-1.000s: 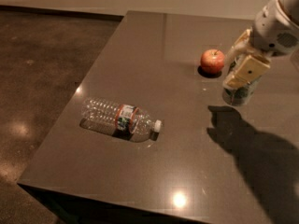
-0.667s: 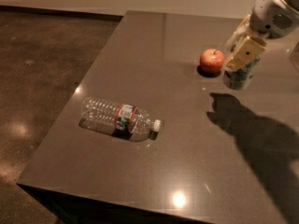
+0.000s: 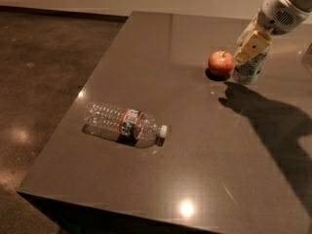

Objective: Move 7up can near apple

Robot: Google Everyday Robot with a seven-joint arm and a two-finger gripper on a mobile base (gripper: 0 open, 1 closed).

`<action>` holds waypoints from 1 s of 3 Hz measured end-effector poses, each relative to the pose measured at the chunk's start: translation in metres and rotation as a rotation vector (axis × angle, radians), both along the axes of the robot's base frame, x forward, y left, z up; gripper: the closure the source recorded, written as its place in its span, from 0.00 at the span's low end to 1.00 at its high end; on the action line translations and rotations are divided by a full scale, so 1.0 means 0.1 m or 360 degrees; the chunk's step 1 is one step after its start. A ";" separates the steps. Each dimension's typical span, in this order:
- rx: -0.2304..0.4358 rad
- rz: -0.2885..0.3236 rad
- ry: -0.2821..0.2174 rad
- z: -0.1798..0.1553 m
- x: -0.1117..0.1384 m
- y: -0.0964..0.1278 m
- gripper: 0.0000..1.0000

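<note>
The 7up can (image 3: 249, 71), green and white, is held just above the far right of the dark table (image 3: 195, 150). It is just right of the red apple (image 3: 221, 62), almost touching it. My gripper (image 3: 252, 46) comes down from the upper right and is shut on the can's upper part, with a cream-coloured finger (image 3: 253, 43) in front of it. The can's top is hidden behind the fingers.
A clear plastic bottle (image 3: 124, 123) with a red label lies on its side near the table's front left. The table's left and front edges drop to a dark polished floor (image 3: 44, 82). The arm's shadow falls across the right side.
My gripper has carried the can up the view and to the left, closer to the apple. The can now hangs right beside it. The bottle has not moved.
</note>
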State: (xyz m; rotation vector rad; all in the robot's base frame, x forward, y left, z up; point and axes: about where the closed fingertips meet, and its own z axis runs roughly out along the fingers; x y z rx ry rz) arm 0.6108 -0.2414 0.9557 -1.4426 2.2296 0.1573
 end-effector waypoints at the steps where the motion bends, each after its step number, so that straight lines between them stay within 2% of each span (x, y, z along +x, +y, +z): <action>1: 0.0055 -0.0048 0.0038 -0.15 0.10 -0.08 1.00; 3: 0.0136 -0.0087 0.0100 -0.37 0.18 -0.15 0.51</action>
